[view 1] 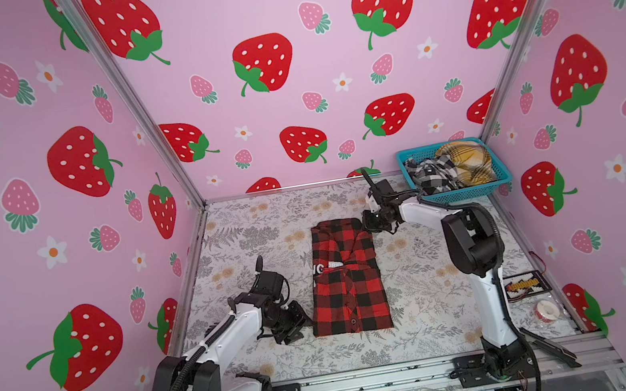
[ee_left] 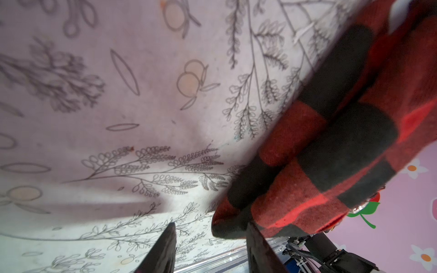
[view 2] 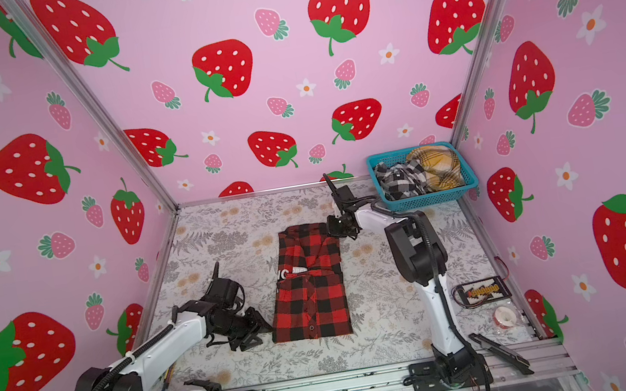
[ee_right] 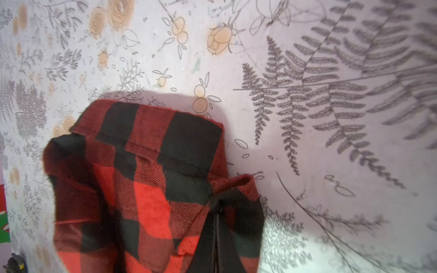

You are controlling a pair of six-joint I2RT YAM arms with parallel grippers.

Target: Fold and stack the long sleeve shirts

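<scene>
Buffalo-check shirt [view 1: 345,280] lies folded lengthwise at the middle of the floral table [view 1: 277,361]. The right gripper [ee_right: 216,212] is pinched tight on its far corner. The left gripper [ee_left: 211,224] straddles the near hem with its jaws half apart, clamping nothing. Best to close the left gripper firmly, then lift both corners level.

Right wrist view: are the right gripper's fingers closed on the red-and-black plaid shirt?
Yes, the right gripper has its fingers pressed together on a bunched fold at the edge of the red-and-black plaid shirt.

Left arm [view 1: 231,334] and right arm [view 1: 488,305] have white shells, black joint housings and ribbed black cable conduits.
</scene>
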